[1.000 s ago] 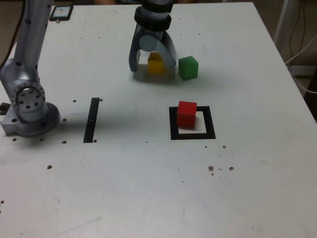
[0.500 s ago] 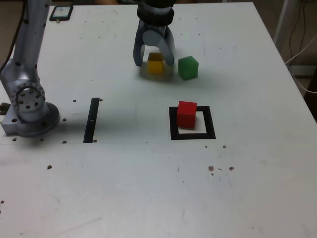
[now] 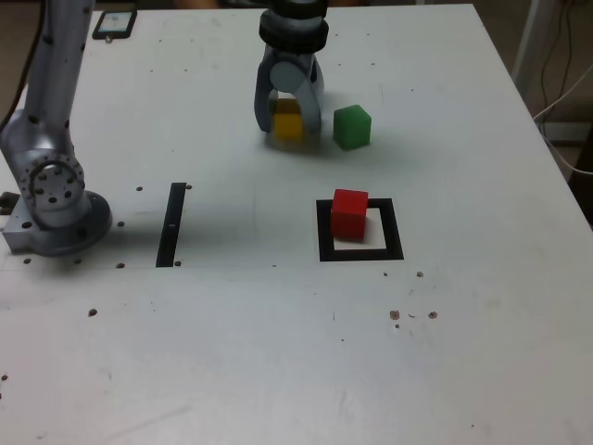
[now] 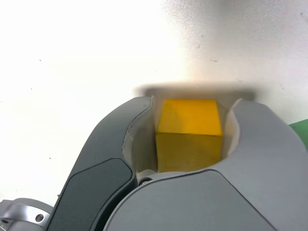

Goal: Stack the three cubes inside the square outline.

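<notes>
Since the earlier frames, the gripper (image 3: 288, 125) fingers have been drawn in from a wide spread until they sit against both sides of the yellow cube (image 3: 288, 120), which is seen on the white table (image 3: 278, 352) at the far side. In the wrist view the yellow cube (image 4: 188, 132) is seen pinched between the two grey fingers (image 4: 120, 144). The green cube (image 3: 352, 126) is found just beside it, on the exterior view's right, apart from the fingers. The red cube (image 3: 349, 213) is set in the square outline (image 3: 359, 250), toward its far left corner. The thin black bar (image 3: 171, 223) is noted well apart, near the arm base (image 3: 56, 209).
</notes>
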Controlling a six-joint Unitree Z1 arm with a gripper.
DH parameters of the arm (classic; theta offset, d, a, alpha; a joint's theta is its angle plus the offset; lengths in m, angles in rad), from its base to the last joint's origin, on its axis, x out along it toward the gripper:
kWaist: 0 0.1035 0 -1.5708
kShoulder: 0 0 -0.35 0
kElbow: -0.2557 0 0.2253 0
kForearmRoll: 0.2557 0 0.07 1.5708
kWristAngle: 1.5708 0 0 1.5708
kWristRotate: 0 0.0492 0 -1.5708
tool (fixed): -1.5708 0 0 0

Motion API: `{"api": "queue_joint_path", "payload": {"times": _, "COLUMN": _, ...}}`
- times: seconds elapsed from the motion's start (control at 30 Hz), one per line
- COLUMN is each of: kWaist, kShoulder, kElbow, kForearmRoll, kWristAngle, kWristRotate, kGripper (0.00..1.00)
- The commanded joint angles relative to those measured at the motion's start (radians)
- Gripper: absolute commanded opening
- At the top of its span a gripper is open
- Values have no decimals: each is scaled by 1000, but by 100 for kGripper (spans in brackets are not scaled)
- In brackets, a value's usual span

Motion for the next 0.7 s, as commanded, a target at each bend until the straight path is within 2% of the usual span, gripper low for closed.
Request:
{"api": "queue_joint_path", "payload": {"times": 0.0, "kWaist": 0, "kShoulder": -15, "kElbow": 0, "kForearmRoll": 1, "kWristAngle": -2, "kWristRotate": 2, "kGripper": 28}}
{"api": "queue_joint_path", "payload": {"times": 0.2, "kWaist": -3, "kShoulder": -50, "kElbow": -41, "kForearmRoll": 26, "kWristAngle": -8, "kWristRotate": 2, "kGripper": 18}}
{"api": "queue_joint_path", "payload": {"times": 0.4, "kWaist": -38, "kShoulder": -93, "kElbow": -128, "kForearmRoll": 134, "kWristAngle": -43, "kWristRotate": -16, "kGripper": 16}}
{"api": "queue_joint_path", "payload": {"times": 0.53, "kWaist": -122, "kShoulder": -139, "kElbow": -171, "kForearmRoll": 227, "kWristAngle": -58, "kWristRotate": -73, "kGripper": 16}}
{"api": "queue_joint_path", "payload": {"times": 0.67, "kWaist": -240, "kShoulder": -179, "kElbow": -195, "kForearmRoll": 281, "kWristAngle": -60, "kWristRotate": -153, "kGripper": 16}}
